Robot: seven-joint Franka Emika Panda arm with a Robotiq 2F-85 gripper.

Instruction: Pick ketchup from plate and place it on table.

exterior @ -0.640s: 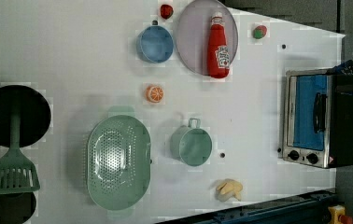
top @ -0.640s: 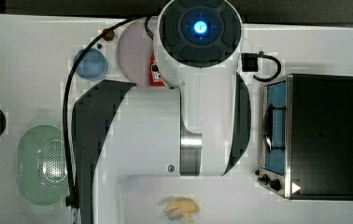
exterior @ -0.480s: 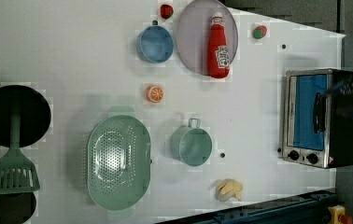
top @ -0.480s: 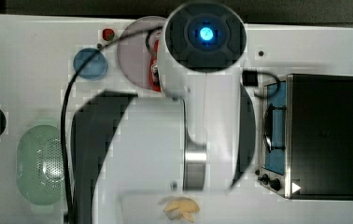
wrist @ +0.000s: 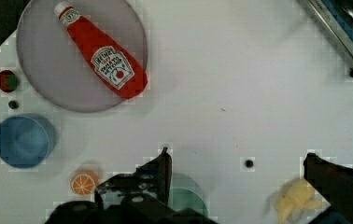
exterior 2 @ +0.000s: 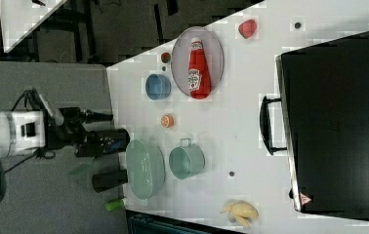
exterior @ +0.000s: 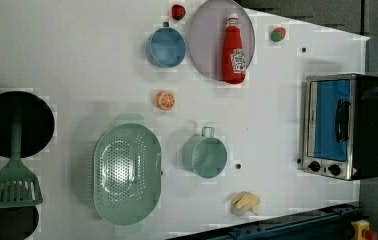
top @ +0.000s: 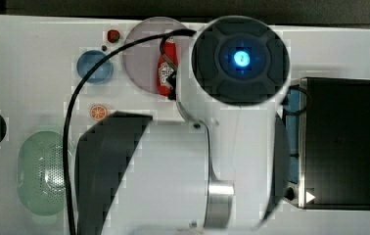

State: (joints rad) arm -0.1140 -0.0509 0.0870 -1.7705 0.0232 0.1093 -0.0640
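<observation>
Ketchup [wrist: 103, 59] lies flat on the lilac-grey plate [wrist: 48, 88], cap toward the plate's far rim, base just over the near edge. Going left to right in the left view: blue bowl [exterior: 165, 47] just beside the plate, then the bottle, then the strawberry [exterior: 277, 34], then the toaster oven [exterior: 339, 126] well apart. My end effector [wrist: 235, 163] is spread wide and holds nothing, high above the table [wrist: 240, 74]. I judge this the approach. I should centre over the white label, turn my wrist so the fingers straddle the bottle's narrow width, then descend straight. Clipping the plate rim could slide everything toward the bowl.
</observation>
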